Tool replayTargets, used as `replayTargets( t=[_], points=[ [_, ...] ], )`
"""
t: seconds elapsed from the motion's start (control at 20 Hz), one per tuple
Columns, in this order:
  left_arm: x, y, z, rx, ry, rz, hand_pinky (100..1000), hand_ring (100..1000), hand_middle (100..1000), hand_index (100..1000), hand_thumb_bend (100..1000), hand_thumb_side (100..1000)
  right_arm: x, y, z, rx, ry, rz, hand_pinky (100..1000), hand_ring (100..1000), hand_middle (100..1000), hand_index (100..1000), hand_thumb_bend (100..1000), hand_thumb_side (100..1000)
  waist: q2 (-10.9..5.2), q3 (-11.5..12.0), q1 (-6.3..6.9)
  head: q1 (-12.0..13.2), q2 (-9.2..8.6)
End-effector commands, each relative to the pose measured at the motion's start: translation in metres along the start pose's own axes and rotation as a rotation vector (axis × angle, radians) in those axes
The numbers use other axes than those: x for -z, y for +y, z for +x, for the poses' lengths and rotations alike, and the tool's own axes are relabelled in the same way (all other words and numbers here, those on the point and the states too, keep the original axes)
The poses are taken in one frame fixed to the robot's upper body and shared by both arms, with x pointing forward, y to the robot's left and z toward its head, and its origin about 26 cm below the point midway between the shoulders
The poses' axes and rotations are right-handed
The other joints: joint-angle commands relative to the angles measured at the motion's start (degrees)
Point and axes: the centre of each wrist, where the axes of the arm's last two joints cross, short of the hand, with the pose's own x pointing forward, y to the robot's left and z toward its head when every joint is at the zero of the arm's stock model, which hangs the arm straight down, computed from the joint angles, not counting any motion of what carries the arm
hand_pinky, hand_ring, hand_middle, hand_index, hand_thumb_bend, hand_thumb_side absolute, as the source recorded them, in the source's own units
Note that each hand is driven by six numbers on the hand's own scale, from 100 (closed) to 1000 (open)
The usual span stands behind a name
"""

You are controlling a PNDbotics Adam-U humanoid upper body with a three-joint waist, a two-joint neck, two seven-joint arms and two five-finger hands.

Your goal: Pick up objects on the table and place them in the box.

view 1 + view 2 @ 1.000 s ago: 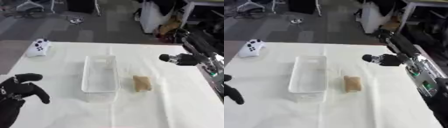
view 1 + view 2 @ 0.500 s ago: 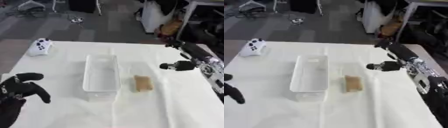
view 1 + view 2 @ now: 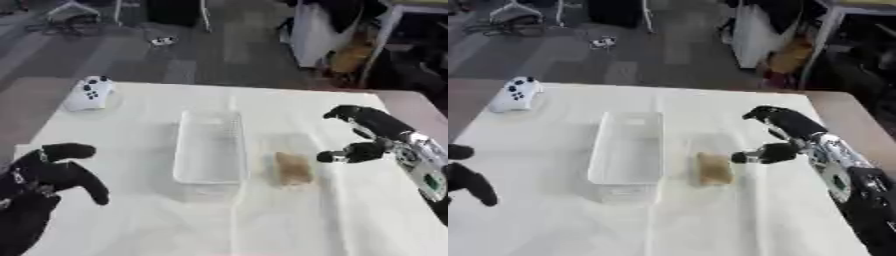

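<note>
A clear plastic box [image 3: 209,146] stands in the middle of the white table, with nothing in it. Just to its right lies a tan, bread-like block [image 3: 293,169]. My right hand [image 3: 367,137] hovers open beside the block's right side, thumb and fingers spread apart toward it, not touching it. A white game controller [image 3: 89,93] lies at the table's far left. My left hand [image 3: 48,170] rests open at the lower left, holding nothing.
The white cloth-covered table [image 3: 131,220] ends at a far edge near the controller. Beyond it lies grey floor with chairs, bags and clutter [image 3: 350,50] at the back right.
My right hand has come down and toward me from the far right, closing in on the tan block. The left hand has stayed put.
</note>
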Motion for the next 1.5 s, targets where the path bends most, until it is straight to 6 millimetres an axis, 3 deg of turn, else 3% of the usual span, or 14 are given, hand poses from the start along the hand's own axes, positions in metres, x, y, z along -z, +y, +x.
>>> replayTargets(
  t=[0.05,0.35,0.4,0.9,1.5],
  points=[
    [0.006,0.004,0.006,0.012,-0.02,-0.026,486,615,831,809,376,829,-0.005,-0.018,0.0,-0.038,-0.022,-0.001,813,839,822,916,923,1000,-0.87,0.1,0.1,0.6,-0.58],
    [0.007,0.004,0.006,0.009,-0.024,-0.029,486,615,832,809,374,832,-0.002,-0.005,0.01,-0.006,-0.016,0.036,807,834,820,915,967,1000,-0.8,0.2,0.16,1.0,-0.91],
    [0.007,0.004,0.006,0.008,-0.023,-0.03,486,615,832,809,374,832,-0.001,-0.003,0.011,-0.002,-0.02,0.041,806,833,820,915,934,1000,-0.8,0.2,0.16,1.0,-0.94],
    [0.009,0.003,0.005,0.004,-0.03,-0.034,486,615,833,809,374,832,0.011,0.02,0.027,0.014,-0.068,0.147,837,857,840,918,939,1000,-0.55,0.6,0.24,1.1,-1.48],
    [0.012,0.003,0.005,0.002,-0.04,-0.038,487,615,834,809,372,835,0.026,0.048,0.036,-0.035,-0.017,-0.021,790,818,866,945,938,1000,-0.01,0.7,0.5,1.9,-3.15]
  ],
)
